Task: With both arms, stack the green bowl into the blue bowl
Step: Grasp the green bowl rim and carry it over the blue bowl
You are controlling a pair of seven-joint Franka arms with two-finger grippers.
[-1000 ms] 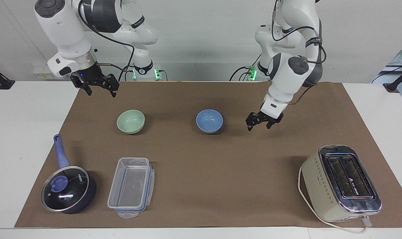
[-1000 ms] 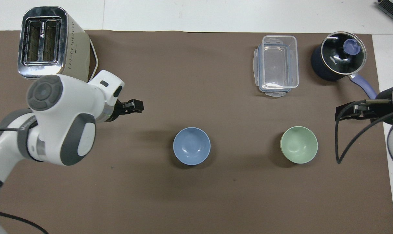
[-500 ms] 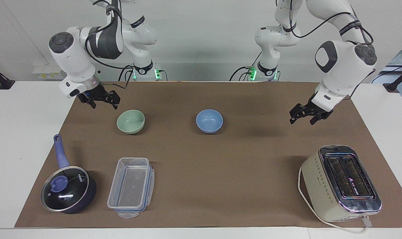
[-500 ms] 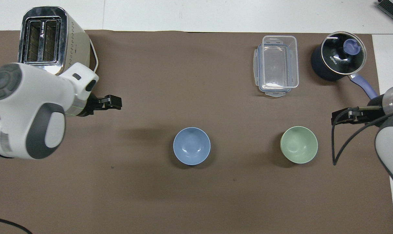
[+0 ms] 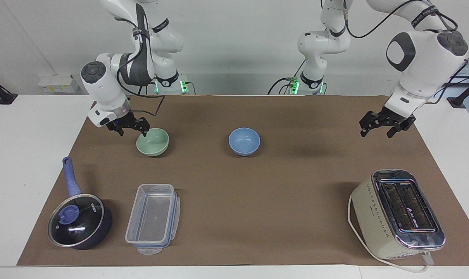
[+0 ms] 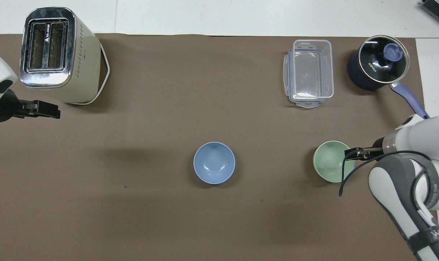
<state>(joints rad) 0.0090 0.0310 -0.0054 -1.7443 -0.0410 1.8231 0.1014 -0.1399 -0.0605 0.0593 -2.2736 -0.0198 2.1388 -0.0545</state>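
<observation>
The green bowl (image 5: 154,142) (image 6: 330,163) stands upright on the brown mat toward the right arm's end. The blue bowl (image 5: 244,141) (image 6: 214,162) stands upright mid-table, beside it and apart from it. My right gripper (image 5: 133,133) (image 6: 352,154) is open and over the green bowl's rim on the side toward the right arm's end. Whether a finger touches the rim I cannot tell. My left gripper (image 5: 375,133) (image 6: 54,110) is open and empty, raised over the mat near the left arm's end, well away from the blue bowl.
A cream toaster (image 5: 397,213) (image 6: 56,54) stands farther from the robots at the left arm's end. A clear plastic container (image 5: 153,219) (image 6: 310,72) and a dark lidded pot with a blue handle (image 5: 79,223) (image 6: 377,63) stand farther from the robots than the green bowl.
My right gripper has come down and moved in over the green bowl's rim. My left gripper has swung away from the blue bowl toward the left arm's end. Both bowls are unmoved.
</observation>
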